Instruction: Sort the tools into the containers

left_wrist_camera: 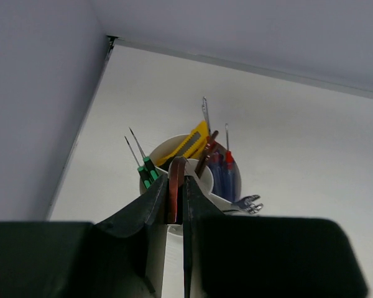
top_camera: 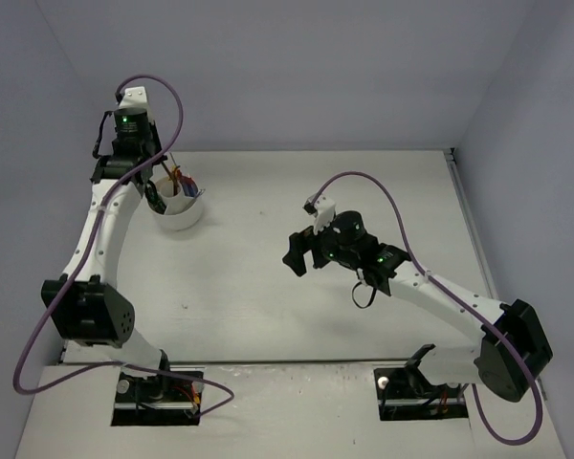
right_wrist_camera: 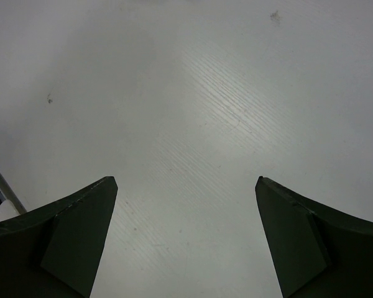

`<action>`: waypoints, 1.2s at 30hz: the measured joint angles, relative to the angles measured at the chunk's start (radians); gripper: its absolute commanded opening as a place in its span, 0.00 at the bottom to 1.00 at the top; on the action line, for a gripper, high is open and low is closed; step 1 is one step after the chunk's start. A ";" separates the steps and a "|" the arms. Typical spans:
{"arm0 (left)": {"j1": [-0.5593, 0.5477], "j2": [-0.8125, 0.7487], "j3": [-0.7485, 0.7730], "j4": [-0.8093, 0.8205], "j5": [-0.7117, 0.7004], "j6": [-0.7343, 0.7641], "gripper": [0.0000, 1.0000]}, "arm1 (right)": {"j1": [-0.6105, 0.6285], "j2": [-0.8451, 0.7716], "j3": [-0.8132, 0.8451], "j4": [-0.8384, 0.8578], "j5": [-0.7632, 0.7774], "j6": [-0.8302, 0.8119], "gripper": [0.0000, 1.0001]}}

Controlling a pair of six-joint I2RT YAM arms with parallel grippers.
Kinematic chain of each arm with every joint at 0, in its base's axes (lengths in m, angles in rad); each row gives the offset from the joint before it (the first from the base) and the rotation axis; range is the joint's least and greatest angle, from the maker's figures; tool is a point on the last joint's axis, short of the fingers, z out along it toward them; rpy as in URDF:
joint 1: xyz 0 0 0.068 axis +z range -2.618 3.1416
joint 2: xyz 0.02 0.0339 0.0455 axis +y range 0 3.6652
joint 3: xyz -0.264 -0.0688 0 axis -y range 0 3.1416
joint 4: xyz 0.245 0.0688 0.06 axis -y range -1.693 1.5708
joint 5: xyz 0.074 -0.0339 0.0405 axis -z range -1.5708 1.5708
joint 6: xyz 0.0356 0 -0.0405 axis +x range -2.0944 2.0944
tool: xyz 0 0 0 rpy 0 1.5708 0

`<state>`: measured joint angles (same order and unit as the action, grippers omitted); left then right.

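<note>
The white cup stands at the table's far left, also the white cup in the top view. In it stand green-black screwdrivers, a yellow knife, blue screwdrivers and a silver wrench. My left gripper hangs high above the cup, shut on a tool with a thick dark reddish handle. From above, the left gripper sits at the cup's left edge. My right gripper hovers over mid-table. Its jaws are wide open and nothing lies between them, as the right gripper shows in its own view.
Pale walls close the table at the back and on both sides. The cup is near the back left corner. Only bare white tabletop lies under the right gripper.
</note>
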<state>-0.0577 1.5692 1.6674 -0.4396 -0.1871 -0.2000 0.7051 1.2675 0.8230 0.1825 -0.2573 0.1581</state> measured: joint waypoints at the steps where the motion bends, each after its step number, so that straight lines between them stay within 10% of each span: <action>1: 0.008 0.028 0.012 0.002 -0.002 0.007 0.00 | -0.006 0.000 -0.003 0.000 0.000 0.000 0.91; 21: 0.033 0.183 -0.107 0.183 -0.024 0.050 0.03 | -0.060 0.021 -0.047 -0.008 -0.002 -0.002 0.90; 36: 0.033 0.125 -0.209 0.255 -0.012 0.062 0.55 | -0.067 0.006 -0.047 -0.009 -0.001 0.002 0.90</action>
<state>-0.0250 1.6940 1.4582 -0.1846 -0.1995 -0.1381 0.6381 1.2733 0.7761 0.1738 -0.2584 0.1601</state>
